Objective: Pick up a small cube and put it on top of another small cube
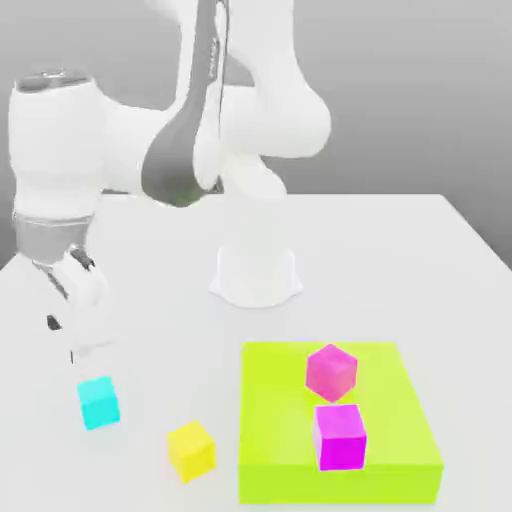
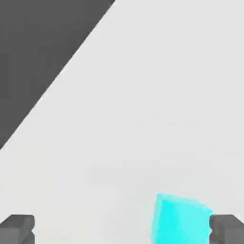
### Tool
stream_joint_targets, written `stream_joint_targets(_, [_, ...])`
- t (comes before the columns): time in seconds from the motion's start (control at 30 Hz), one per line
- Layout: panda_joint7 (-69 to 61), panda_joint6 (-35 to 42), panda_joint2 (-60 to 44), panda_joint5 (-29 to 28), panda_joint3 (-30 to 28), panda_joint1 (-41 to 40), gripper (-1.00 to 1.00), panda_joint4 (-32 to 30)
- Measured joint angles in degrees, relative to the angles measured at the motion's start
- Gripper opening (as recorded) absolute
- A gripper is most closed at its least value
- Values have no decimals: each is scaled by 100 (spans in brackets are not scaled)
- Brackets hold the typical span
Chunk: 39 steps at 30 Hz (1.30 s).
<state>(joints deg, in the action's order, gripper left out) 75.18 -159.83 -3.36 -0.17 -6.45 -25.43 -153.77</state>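
Cubes are what we look for first, and in the exterior view we see four of them. We see a cyan cube [image 1: 99,402] sitting on the white table [image 1: 400,250], near the exterior view's left. Just a bit to its right sits a yellow cube [image 1: 190,449], and the two are apart. We see a flat lime green block [image 1: 335,425] farther to the right, and two pink cubes rest on top of it. One pink cube [image 1: 331,371] is turned a little, and the other pink cube [image 1: 339,436] sits close in front of it. We see the white arm bend down on the left, and its gripper [image 1: 70,335] hangs above the table, close to the cyan cube but not touching it. In the hand view we see the two dark fingertips [image 2: 17,228] spread wide apart, as wide as they go, with nothing held. We see the cyan cube [image 2: 178,220] on the table between them, near one fingertip, and it looks a little tilted from here. We also see the table's edge with dark floor [image 2: 38,47] past it.
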Motion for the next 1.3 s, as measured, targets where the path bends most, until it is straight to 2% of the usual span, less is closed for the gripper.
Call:
stream_joint_targets(0.23, [-253, -1094, -1453, 599, 351, -336, 0, 85])
stream_joint_targets(0.27, [-271, -1199, -1584, 619, 387, -369, -100, 109])
stream_joint_targets(0.5, [-260, -1200, -1578, 606, 404, -387, -100, 108])
stream_joint_targets(0.7, [5, -309, -470, 260, 180, -233, -100, -107])
stream_joint_targets(0.93, [639, 635, 116, 9, 927, 1077, -100, 256])
stream_joint_targets(1.1, [805, 0, -636, -120, 911, 1163, -100, 374])
stream_joint_targets(1.13, [822, -182, -832, -145, 899, 1172, 100, 387])
stream_joint_targets(1.3, [822, -182, -832, -145, 899, 1172, 100, 387])
